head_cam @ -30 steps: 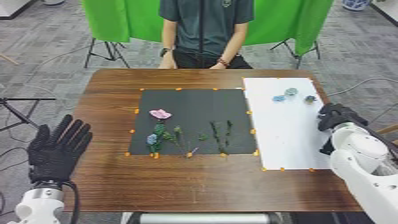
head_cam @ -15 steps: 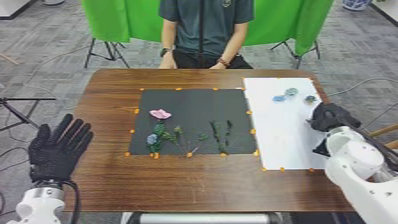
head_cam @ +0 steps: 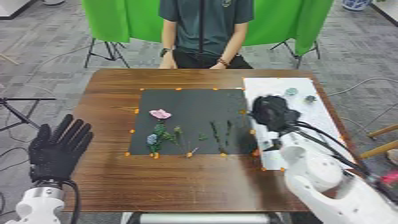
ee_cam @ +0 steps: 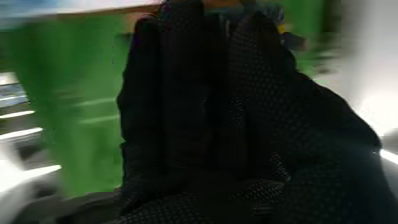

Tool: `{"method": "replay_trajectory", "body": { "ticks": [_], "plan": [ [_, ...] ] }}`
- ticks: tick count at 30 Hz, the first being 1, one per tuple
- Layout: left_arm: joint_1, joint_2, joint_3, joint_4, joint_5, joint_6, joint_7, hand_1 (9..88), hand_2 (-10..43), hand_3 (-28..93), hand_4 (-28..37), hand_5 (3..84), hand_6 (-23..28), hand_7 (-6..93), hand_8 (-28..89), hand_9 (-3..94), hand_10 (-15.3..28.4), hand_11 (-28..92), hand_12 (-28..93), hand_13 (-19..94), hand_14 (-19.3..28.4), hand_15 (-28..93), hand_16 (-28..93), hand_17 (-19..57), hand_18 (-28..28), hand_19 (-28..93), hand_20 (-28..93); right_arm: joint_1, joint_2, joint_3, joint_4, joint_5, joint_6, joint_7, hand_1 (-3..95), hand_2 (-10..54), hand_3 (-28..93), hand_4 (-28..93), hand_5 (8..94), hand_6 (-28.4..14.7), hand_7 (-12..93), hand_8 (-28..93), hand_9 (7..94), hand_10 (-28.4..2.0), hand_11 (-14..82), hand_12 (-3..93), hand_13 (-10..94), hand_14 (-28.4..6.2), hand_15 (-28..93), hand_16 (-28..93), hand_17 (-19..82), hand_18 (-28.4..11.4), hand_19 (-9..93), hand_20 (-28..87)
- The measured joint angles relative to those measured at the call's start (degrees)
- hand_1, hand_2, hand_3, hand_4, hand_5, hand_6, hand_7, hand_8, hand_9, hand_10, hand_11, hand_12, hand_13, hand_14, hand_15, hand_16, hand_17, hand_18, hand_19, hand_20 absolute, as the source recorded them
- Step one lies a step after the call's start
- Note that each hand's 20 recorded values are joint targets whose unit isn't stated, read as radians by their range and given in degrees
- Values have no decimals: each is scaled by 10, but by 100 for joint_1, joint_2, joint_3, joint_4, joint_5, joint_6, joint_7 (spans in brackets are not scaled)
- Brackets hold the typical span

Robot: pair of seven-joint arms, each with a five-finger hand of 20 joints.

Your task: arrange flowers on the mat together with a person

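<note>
Head view: left hand wide; right hand over white mat, can't tell grip

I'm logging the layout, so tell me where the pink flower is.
In the head view, the pink flower lies on the left part of the dark mat, just above the green leaves.

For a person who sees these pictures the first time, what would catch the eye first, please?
Probably the pink flower, bright on the left part of the dark mat. Next, the black-gloved right hand, standing out over the white sheet on the right. Beyond the table hangs a vivid green cloth.
</note>
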Motion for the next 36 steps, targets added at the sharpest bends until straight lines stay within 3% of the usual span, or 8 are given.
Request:
{"method": "replay_trajectory", "body": {
  "ticks": [7,14,22,29,36],
  "plan": [
    [-76,17,80,28,-11,-2,-17,269,113,701,-283,429,76,77,-95,394,139,143,51,291,142,253,-78,-39,115,299,68,1228,-682,-1327,440,-43,-71,-584,644,-95,608,-283,690,10,342,-17,819,-76,49,327,755,-27,140,390,457,-87,554,276],
    [-81,25,84,35,-266,-5,-34,269,114,700,-283,430,78,75,-95,395,139,144,51,291,142,253,-78,-39,115,300,67,1676,-1282,-1737,560,132,-347,-778,642,-95,612,-283,684,8,341,-25,811,-74,49,326,752,-27,141,391,454,-86,557,273],
    [-107,42,118,45,-269,27,-49,268,117,700,-283,433,80,75,-95,397,141,147,51,292,143,258,-80,-42,116,306,66,2300,-1401,-2772,1088,123,-199,-892,641,-95,616,-283,676,9,343,-39,804,-73,49,319,751,-25,144,390,452,-85,564,270],
    [-194,42,156,90,-314,52,-109,266,117,702,-283,434,80,76,-95,399,140,149,50,293,144,261,-81,-43,116,309,65,2391,-1513,-3015,1435,99,164,-595,644,-95,616,-283,668,7,337,-51,792,-75,43,311,745,-27,143,389,447,-85,575,262],
    [-78,59,142,17,-424,60,-64,266,118,704,-283,437,81,77,-96,401,141,150,50,295,143,264,-82,-43,116,311,65,2387,-1486,-3163,1348,-63,319,-289,646,-95,613,-283,668,6,331,-56,785,-77,42,304,740,-28,143,386,444,-89,572,253]
  ]
}}
